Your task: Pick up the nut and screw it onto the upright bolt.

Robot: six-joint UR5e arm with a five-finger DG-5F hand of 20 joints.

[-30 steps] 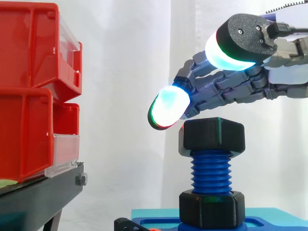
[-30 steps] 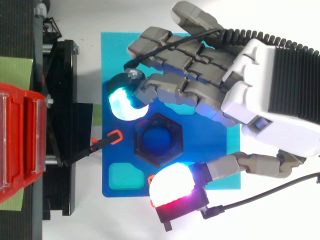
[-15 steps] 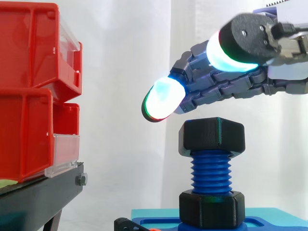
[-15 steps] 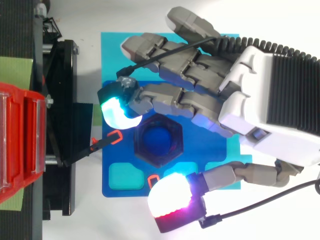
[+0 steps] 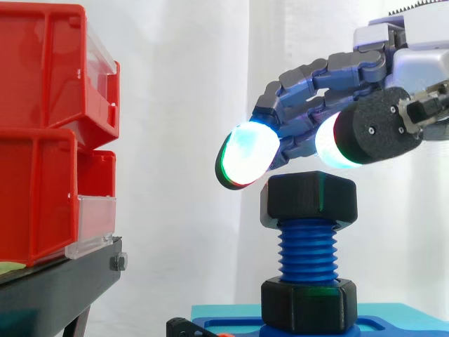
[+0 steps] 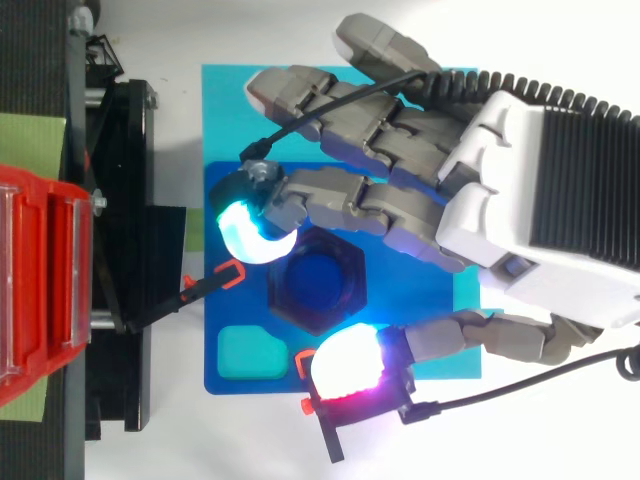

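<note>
A black hex nut (image 5: 309, 200) sits on top of the upright blue threaded bolt (image 5: 309, 253), with several threads bare beneath it. From above, the nut's rim (image 6: 285, 292) rings the blue bolt end. A second black hex piece (image 5: 307, 303) sits at the bolt's foot on the blue fixture (image 6: 215, 335). My hand (image 6: 540, 200) hovers just above the nut, open. One glowing fingertip (image 5: 245, 156) hangs off the nut's upper left. The thumb pad (image 5: 335, 140) hangs close over its top right. Neither pad touches the nut.
Red bins (image 5: 42, 126) are stacked on a black stand (image 5: 56, 288) at the left, an open gap away from the bolt. The fixture rests on a light blue plate (image 6: 225, 110). Small orange clips (image 6: 230, 273) stick out by the fixture's edge.
The thumb has dropped from high above to just over the nut and swung in toward it. The fingers lifted, then came back down near the nut's top. The nut has not moved.
</note>
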